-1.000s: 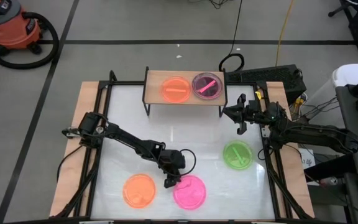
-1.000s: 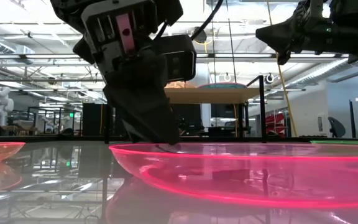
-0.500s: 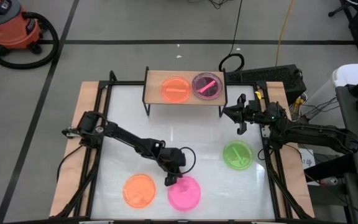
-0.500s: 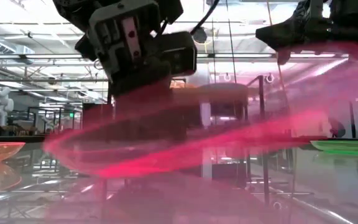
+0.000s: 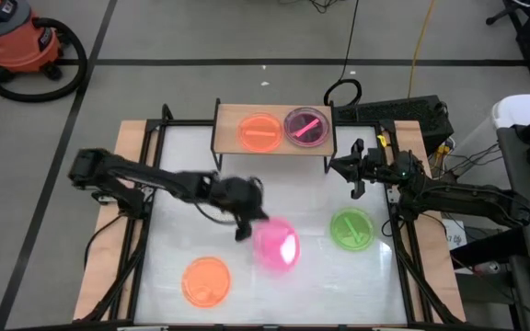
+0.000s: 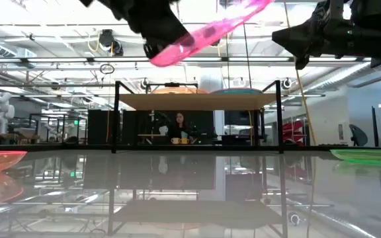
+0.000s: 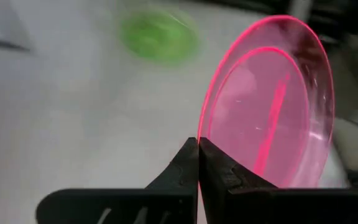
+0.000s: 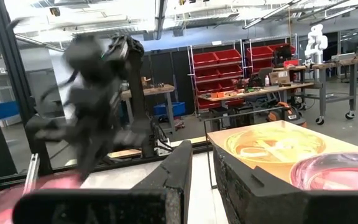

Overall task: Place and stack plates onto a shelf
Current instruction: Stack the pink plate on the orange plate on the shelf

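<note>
Aloft, left tool [image 7: 197, 163] clamped on tilted pink plate [image 5: 277, 245], right tool [image 5: 351, 173] seemingly together.

— Left arm? Stretched from the surface's [image 5: 155, 276] left edge toward the middle, lifted well clear; left tool [image 5: 245, 223] clamped tight on the rim of a round translucent pink plastic plate [image 5: 276, 245], held tilted in the air.

— Right arm? Parked at the right edge, elbow folded; right tool [image 5: 353, 172] raised, fingers [image 8: 166, 174] nearly together, holding nothing.
</note>
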Controlling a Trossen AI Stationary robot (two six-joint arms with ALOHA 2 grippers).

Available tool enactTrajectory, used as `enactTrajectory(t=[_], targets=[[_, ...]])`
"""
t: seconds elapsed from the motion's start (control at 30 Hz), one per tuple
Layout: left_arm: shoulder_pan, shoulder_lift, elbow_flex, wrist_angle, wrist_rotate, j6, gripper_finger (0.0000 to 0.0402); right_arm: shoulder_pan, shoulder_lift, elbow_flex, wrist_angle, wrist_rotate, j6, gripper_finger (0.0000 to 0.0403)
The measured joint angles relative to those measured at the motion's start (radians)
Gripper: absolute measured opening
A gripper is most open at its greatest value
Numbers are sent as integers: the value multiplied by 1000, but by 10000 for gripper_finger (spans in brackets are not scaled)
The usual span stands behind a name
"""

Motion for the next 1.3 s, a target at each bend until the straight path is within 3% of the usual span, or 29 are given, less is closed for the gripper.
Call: enactTrajectory(t=[0.1, 0.27, 0.53, 0.87, 1.3], targets=[[80, -105, 0, -33, -89, 69, 1, 0, 0, 0, -1, 0, 0, 50], [281, -210, 0, -38, -100, 118, 1, 0, 0, 0, 0, 0, 0, 50], [588, -208, 21, -24, 59, 61, 0, 0, 0, 0, 0, 2, -3, 50], [771, -136, 56, -39, 152, 26, 0, 0, 23, 0, -1, 27, -8, 50], [840, -74, 56, -38, 184, -1, 5, 0, 40, 0, 0, 27, -8, 50]])
